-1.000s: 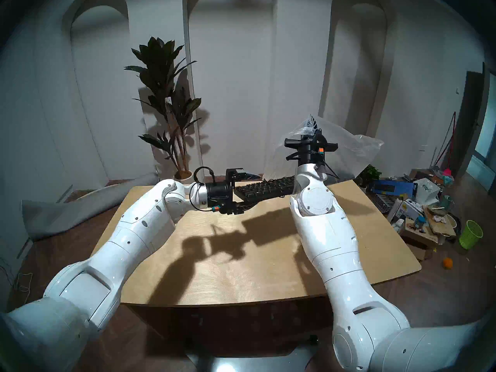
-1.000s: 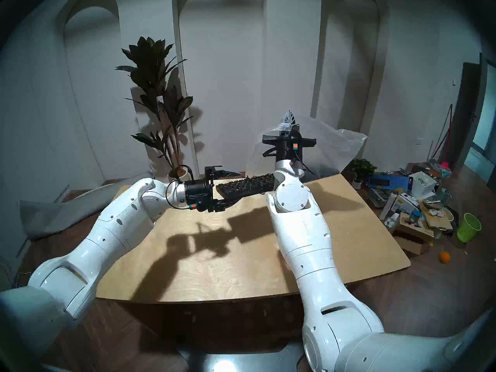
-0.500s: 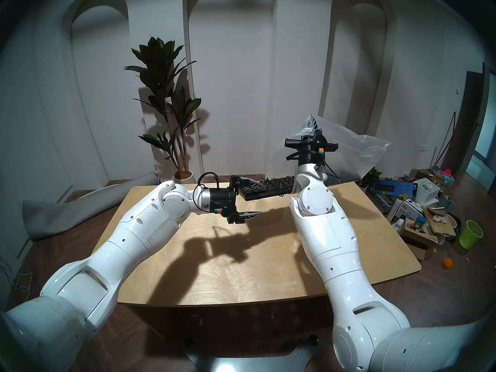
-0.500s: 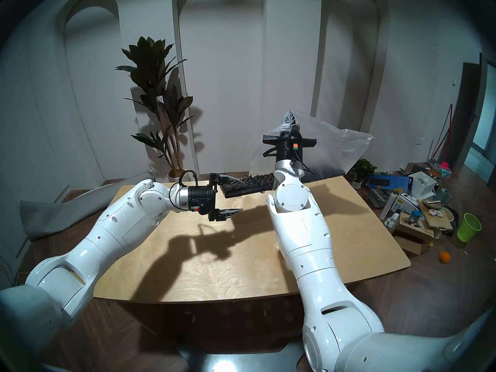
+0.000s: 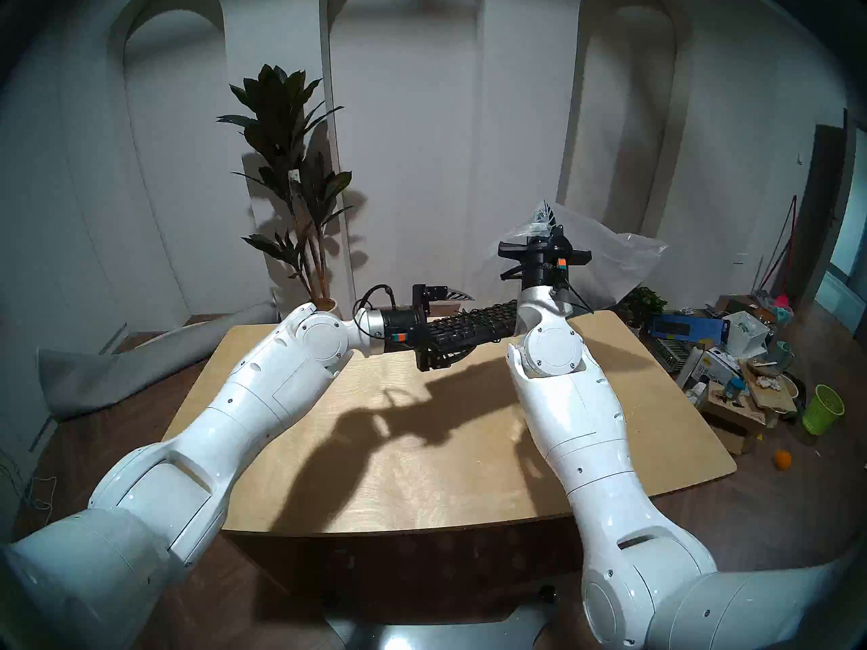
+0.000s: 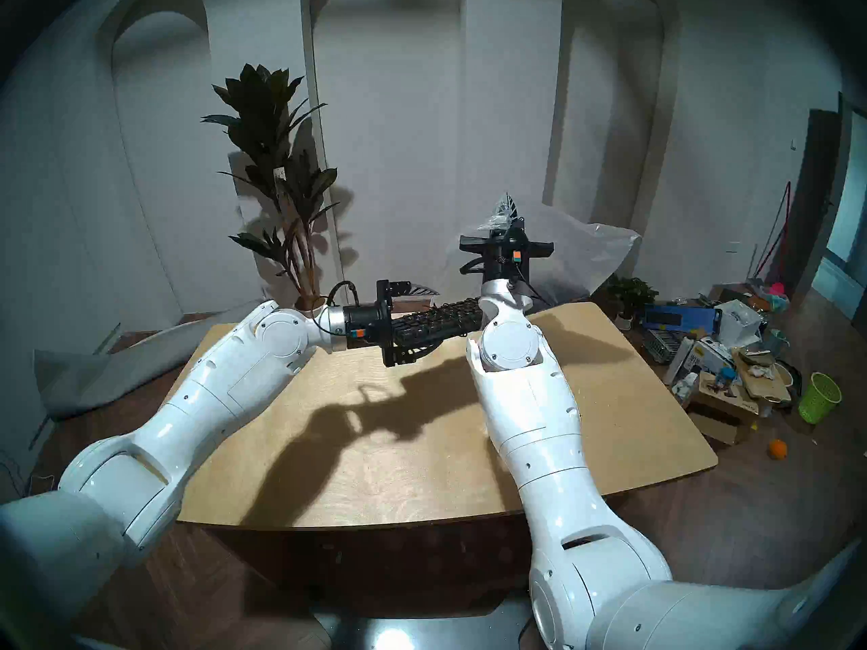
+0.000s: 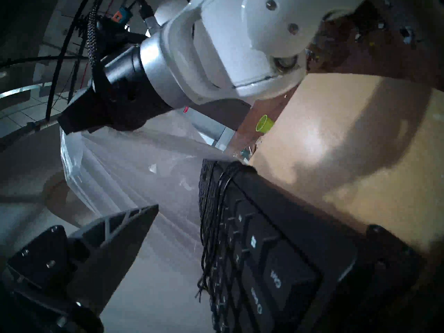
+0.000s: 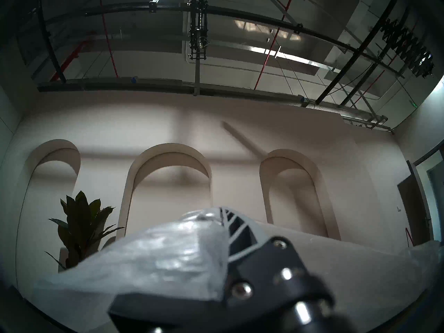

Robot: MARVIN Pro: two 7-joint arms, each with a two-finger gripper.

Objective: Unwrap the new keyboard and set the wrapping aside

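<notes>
The left gripper [image 5: 443, 323] stands wide open around the near end of the keyboard [image 5: 474, 330], which hangs above the table [image 5: 422, 471] toward 12 o'clock. The right gripper [image 5: 544, 217] pinches the wrapping [image 5: 610, 264] high at 1 o'clock, and the far end of the keyboard seems to sit inside it. If the film slips or tears before the left fingers close, I think the keyboard may drop.

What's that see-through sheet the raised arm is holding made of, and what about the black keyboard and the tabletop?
The wrapping looks like thin clear plastic film: translucent, crinkled, glinting. The keyboard appears to be matte black moulded plastic with white legends and a thin black cable wound round it. The table looks like pale plywood or veneer, showing grain and a soft sheen.
</notes>
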